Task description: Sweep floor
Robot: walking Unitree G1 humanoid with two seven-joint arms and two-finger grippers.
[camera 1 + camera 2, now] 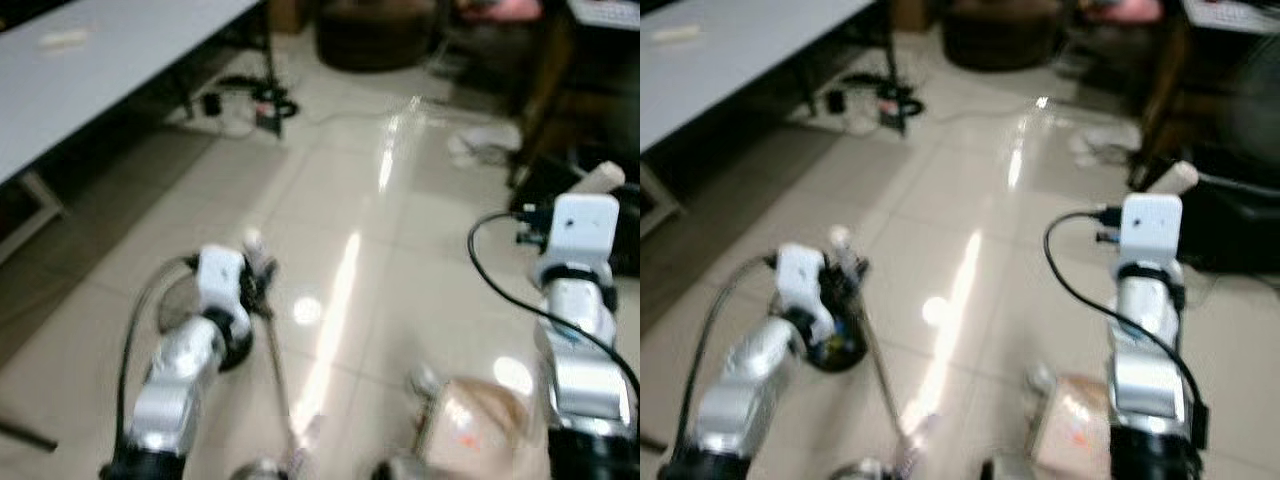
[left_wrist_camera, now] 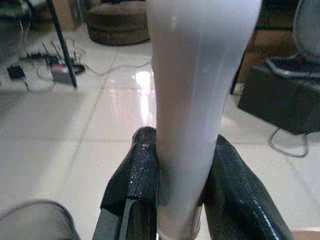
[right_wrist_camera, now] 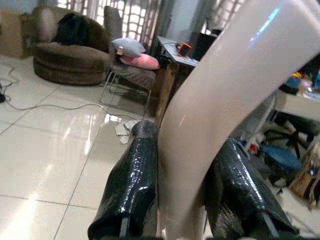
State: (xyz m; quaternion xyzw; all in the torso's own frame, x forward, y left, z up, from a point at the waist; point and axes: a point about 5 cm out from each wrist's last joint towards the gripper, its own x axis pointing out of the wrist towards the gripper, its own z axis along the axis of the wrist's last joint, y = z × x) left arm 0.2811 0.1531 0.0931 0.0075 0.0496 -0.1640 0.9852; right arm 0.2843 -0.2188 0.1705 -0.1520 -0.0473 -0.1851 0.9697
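Both tools in claws, no swept pile visible; sweeping judged barely begun.
Left claw point(image 2: 180, 200) pinches white broom handle point(image 2: 192, 100); thin shaft point(image 1: 278, 370) slants down to floor between arms.
Right claw point(image 3: 182, 195) pinches beige dustpan handle point(image 3: 220, 110); tan pan point(image 1: 475, 425) low beside right arm.
Floor point(image 1: 330, 180): glossy pale tiles, strong glare streak.
Cable clutter point(image 1: 245, 100) under grey bench point(image 1: 90, 60); round brown chair point(image 3: 70, 55), pink cushion point(image 3: 142, 61) beyond.
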